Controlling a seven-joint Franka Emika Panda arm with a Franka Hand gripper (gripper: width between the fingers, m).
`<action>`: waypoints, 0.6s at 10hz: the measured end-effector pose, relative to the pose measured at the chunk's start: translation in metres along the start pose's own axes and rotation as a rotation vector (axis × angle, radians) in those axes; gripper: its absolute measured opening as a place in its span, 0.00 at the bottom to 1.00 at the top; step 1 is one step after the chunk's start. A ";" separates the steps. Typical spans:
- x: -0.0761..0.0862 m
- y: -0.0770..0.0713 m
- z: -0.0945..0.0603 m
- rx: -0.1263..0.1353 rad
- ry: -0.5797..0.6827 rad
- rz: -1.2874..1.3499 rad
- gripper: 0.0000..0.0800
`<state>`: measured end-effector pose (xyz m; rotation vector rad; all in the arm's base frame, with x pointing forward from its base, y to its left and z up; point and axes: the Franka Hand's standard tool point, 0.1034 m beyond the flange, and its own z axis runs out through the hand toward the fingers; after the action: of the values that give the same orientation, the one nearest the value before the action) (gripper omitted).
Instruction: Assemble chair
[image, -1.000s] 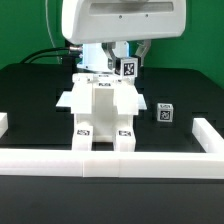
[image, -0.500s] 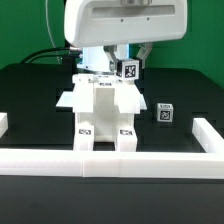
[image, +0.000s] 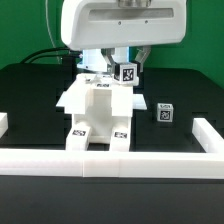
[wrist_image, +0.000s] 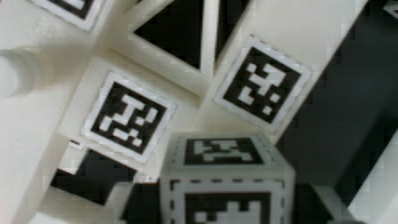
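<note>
The chair, made of white blocky parts with black-and-white tags, stands partly built just behind the front rail, its two tagged legs toward the camera. My gripper hangs at the chair's upper corner on the exterior view's right, shut on a small white tagged chair part. In the wrist view that part fills the space at my gripper, with dark fingers on both sides of it. Behind it lie the chair's tagged slabs. How the held part meets the chair is in plain view.
Another small white tagged block stands alone on the black table to the exterior view's right of the chair. A long low white border rail runs along the front, with short ends at either side. The arm's white body looms above.
The chair has shifted toward the exterior view's left, its legs sliding along the rail. My gripper and the held part moved slightly down. The grip is unchanged.
</note>
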<state>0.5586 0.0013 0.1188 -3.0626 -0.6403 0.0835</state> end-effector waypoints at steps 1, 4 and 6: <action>0.000 0.000 0.001 0.000 -0.001 0.000 0.48; 0.000 0.000 0.001 0.000 -0.002 0.000 0.79; -0.001 0.000 0.001 0.000 -0.002 0.000 0.81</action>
<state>0.5581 0.0012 0.1176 -3.0626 -0.6398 0.0872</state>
